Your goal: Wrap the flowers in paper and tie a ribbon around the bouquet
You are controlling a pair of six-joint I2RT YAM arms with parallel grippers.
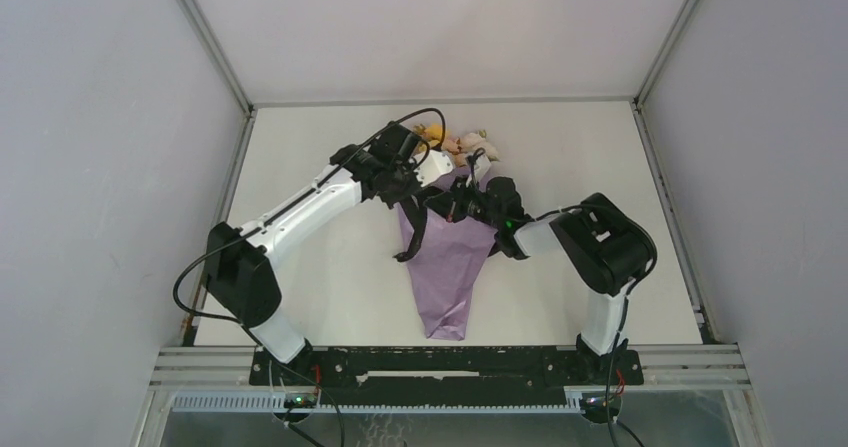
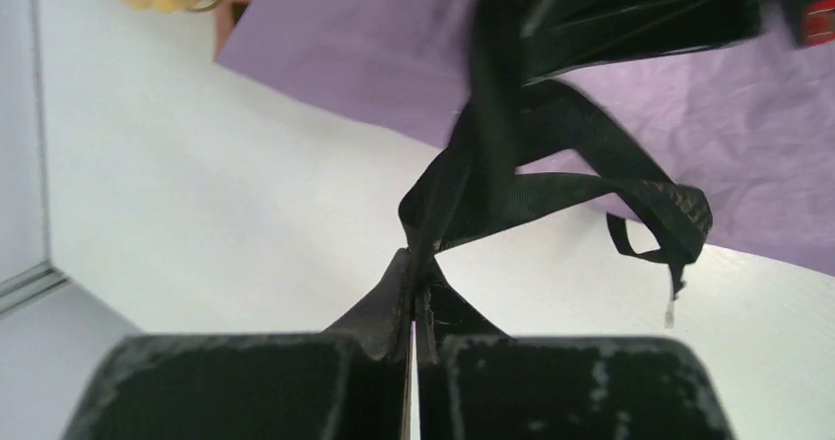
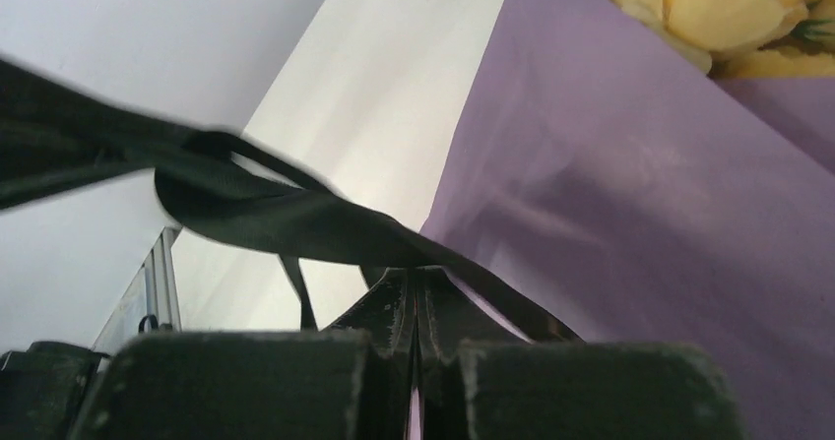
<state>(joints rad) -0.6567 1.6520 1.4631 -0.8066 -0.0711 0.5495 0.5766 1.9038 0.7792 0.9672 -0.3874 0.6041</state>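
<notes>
- The left gripper (image 2: 414,297), black and two-fingered, reaches in over the upper left of the white desk (image 1: 320,267). Its fingers are pressed together, with a strand of the long narrow black fabric ribbon (image 2: 512,164) pinched at the tips.
- From that pinch the ribbon rises in a bunched loop towards the bouquet. One loose tail curls off over the desk, and in the top view a black tail hangs down the bouquet's left edge.
- The bouquet (image 1: 450,267), a lilac-purple crinkly paper cone, lies flat on the middle of the desk. Its narrow point faces the arm bases and its wide mouth faces the far wall.
- The flowers (image 1: 468,145), small yellow, pink and white rose-like blooms, stick out of the wide end, just beyond both grippers.
- The right gripper (image 3: 416,287), also black, comes in from the right and sits over the upper right of the bouquet. Its fingers are closed tight on another strand of the ribbon, which runs off to the left as a flat band with a loop in it.
- In the right wrist view the bouquet's lilac wrap lies just behind the fingertips, with a yellow bloom at the top right.
</notes>
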